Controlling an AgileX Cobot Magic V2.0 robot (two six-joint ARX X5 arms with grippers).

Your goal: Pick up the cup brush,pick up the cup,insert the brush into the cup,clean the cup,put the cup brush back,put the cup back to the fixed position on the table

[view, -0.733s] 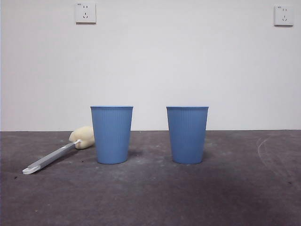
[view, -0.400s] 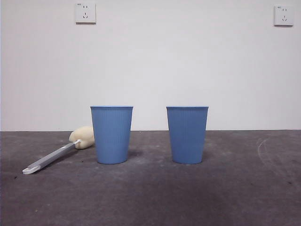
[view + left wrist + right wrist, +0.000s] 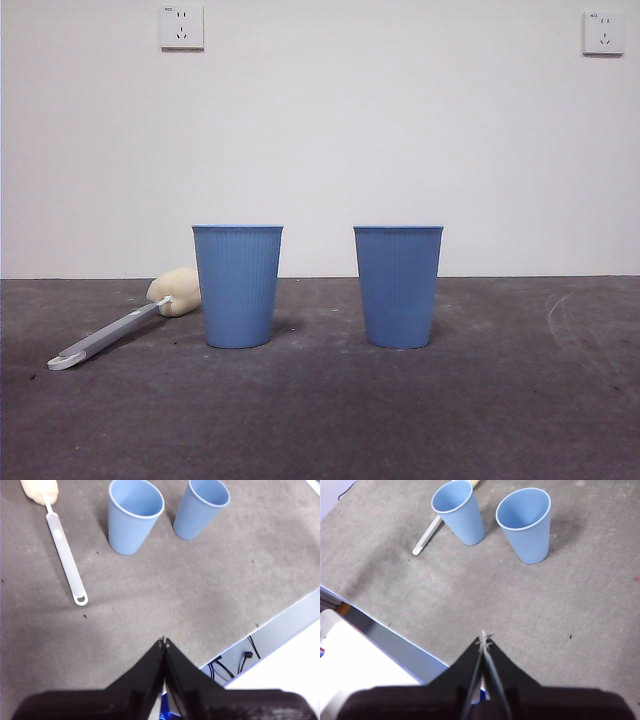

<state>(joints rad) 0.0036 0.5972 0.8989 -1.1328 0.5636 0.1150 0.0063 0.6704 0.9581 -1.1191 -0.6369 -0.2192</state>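
While nothing is held, left gripper [image 3: 164,642] and right gripper [image 3: 483,641] sit closed, empty. Brush [image 3: 120,327] lies flat at 9 o'clock of the nearer cup [image 3: 237,285], handle free for grabbing.

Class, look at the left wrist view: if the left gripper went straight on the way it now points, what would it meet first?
Most likely bare table: the left gripper points at open surface short of the two cups, to the right of the cup brush. Depth is uncertain.

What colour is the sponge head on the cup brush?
Cream-yellow sponge head, clearest in the front view.
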